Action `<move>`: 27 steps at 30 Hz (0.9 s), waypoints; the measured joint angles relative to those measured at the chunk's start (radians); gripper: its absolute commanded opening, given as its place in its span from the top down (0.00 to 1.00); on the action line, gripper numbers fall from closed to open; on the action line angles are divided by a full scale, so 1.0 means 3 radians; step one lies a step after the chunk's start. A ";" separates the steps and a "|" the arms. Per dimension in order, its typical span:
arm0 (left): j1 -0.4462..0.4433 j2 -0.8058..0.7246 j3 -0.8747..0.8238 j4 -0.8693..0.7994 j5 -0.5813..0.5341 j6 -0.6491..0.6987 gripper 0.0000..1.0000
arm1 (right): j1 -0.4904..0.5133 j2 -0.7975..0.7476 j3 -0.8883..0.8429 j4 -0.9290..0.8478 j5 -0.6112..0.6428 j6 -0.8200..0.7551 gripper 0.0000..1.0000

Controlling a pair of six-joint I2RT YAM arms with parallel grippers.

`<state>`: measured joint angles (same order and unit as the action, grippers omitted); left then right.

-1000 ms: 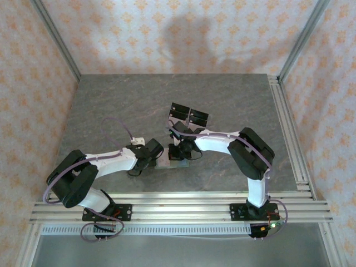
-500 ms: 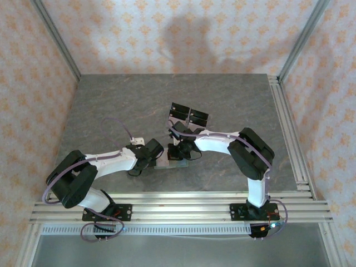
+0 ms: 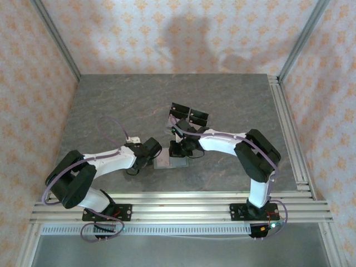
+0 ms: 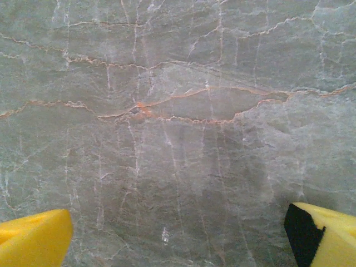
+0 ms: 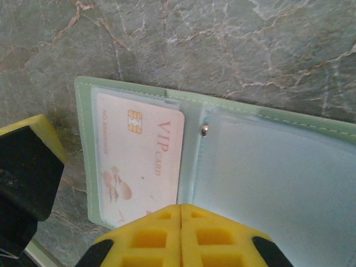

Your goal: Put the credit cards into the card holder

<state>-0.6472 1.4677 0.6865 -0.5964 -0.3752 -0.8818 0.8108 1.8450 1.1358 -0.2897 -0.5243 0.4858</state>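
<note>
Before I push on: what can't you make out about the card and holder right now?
Right wrist: the card's lower edge, behind the shut right hand; contact unclear.
Right wrist: the card holder's right side, cut off by the frame.
Top external: the holder's pockets, too small and half under the arms.

Open just ahead of the right gripper [image 5: 181,214], a sage-green, soft leather-like card holder [image 5: 189,144] shows matt skin lined with glossy clear plastic sleeves [image 5: 278,167]. In the sleeve left of the fingertips lies a smooth, pale pink plastic credit card [image 5: 139,156] with a gold metallic chip [image 5: 134,119]; beside it is a small shiny metal snap [image 5: 205,129]. The gripper's yellow pads [image 5: 150,236] look matt, moulded with square recesses. The grey-green, rust-veined, stone-patterned tabletop [image 5: 222,39] is smooth.
</note>
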 measured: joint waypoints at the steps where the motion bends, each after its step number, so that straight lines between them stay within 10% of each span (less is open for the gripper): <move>1: 0.0000 0.0023 0.0001 0.0009 0.0000 0.0000 0.00 | 0.0000 0.0008 0.0000 0.0003 -0.0004 -0.0001 0.94; 27: 0.0000 0.0092 -0.0004 0.0140 0.0014 0.0064 0.00 | 0.0080 0.0328 0.0221 -0.0062 -0.0137 -0.0126 0.96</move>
<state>-0.6472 1.4952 0.6853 -0.5545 -0.3710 -0.8627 0.8349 1.9434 1.2022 -0.3084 -0.5655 0.4480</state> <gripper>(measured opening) 0.998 0.040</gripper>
